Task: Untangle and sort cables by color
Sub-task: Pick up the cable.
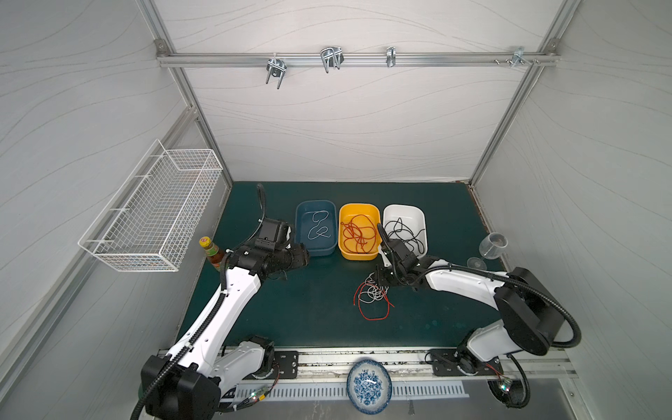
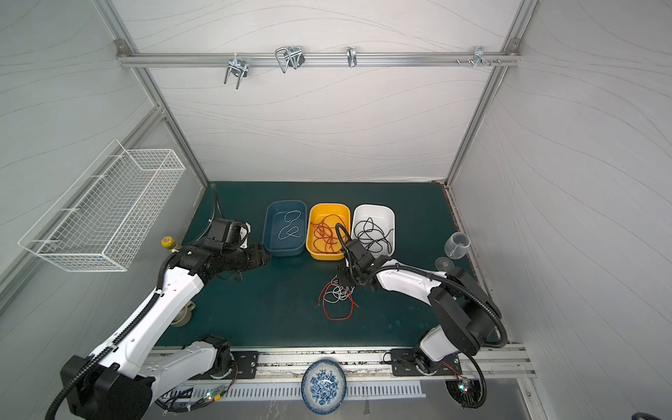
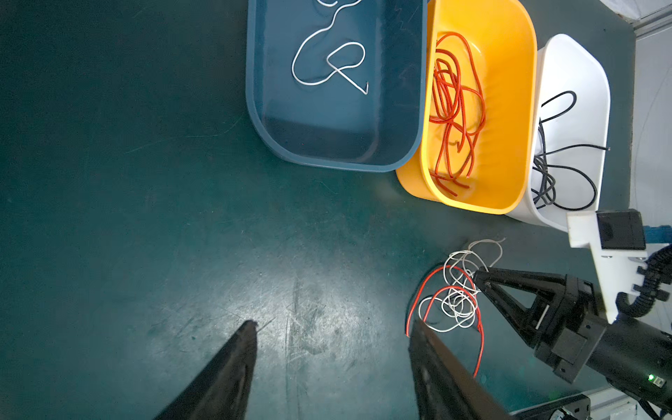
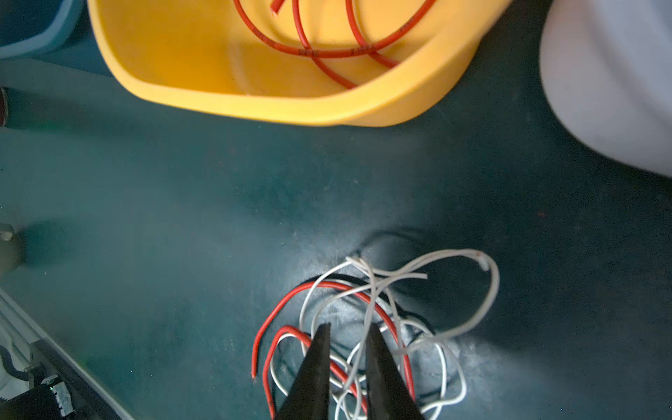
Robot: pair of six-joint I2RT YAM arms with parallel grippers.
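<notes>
Three bins stand in a row across the far green mat [image 1: 309,309]: a blue bin [image 1: 297,218] with a white cable [image 1: 317,227], a yellow bin [image 1: 358,206] with red cables [image 1: 358,232], and a white bin [image 1: 403,208] with black cables [image 1: 403,232]. Nearer, right of centre, lies a red-and-white tangle [image 1: 372,296]. The right gripper [image 4: 349,327] has narrowed jaws straddling white strands; whether they pinch is unclear. The left gripper [image 3: 332,323] gapes wide, left of the tangle.

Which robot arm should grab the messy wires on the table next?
Right. The right gripper sits in the red-and-white tangle, with strands between its jaws. The left gripper hangs open, well away from it.
</notes>
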